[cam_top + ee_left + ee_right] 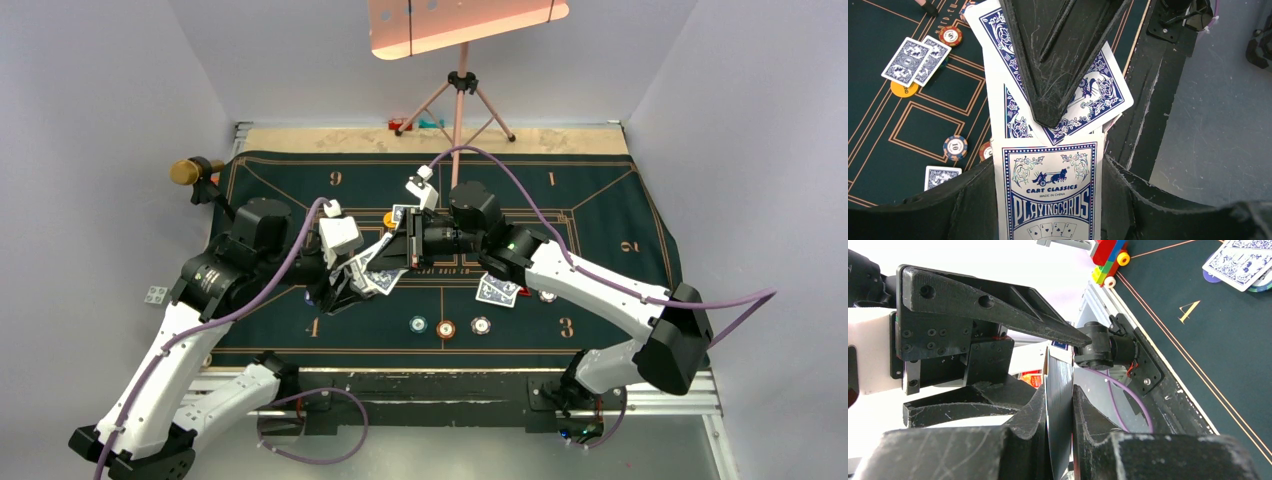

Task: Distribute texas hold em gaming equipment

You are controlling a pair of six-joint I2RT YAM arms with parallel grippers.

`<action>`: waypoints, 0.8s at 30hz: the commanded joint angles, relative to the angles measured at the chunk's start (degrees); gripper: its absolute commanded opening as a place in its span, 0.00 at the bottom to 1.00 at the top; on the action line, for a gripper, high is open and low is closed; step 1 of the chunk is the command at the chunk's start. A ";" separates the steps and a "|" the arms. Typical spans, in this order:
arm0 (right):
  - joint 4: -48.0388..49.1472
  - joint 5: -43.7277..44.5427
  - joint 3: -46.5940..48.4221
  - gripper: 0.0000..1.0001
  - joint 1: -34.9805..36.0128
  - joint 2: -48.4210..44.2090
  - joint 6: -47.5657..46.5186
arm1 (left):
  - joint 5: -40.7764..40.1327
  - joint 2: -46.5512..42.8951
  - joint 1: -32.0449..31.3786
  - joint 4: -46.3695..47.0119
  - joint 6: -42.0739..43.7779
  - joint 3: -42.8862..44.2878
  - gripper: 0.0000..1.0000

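Note:
My left gripper (pixel 1048 172) is shut across the width of a white-and-blue playing-card box (pixel 1048 200). Blue-backed playing cards (pixel 1098 95) fan out of its top. My right gripper (pixel 1060 395) is shut on one of these cards (pixel 1058 390), seen edge-on, and one of its fingers (pixel 1053 75) lies over the card's back. Both grippers meet above the middle of the green mat (pixel 600 200). Teal (pixel 417 324), orange-brown (pixel 445 328) and white (pixel 481 325) chips lie in a row near the front. Two cards (pixel 498 291) lie right of centre.
A tripod stand (pixel 460 100) rises at the mat's far edge. More cards sit on a yellow disc (pixel 902 90), and other cards (pixel 1243 260) lie near the gold 4 (pixel 1189 311). Toy bricks (pixel 1108 255) lie off the mat. A brass-topped post (pixel 185 172) stands far left.

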 commanded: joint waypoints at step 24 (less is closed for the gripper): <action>-10.54 2.70 -0.70 0.51 -3.54 -4.43 -6.49 | 2.33 0.51 0.07 -0.99 -0.07 -0.40 0.21</action>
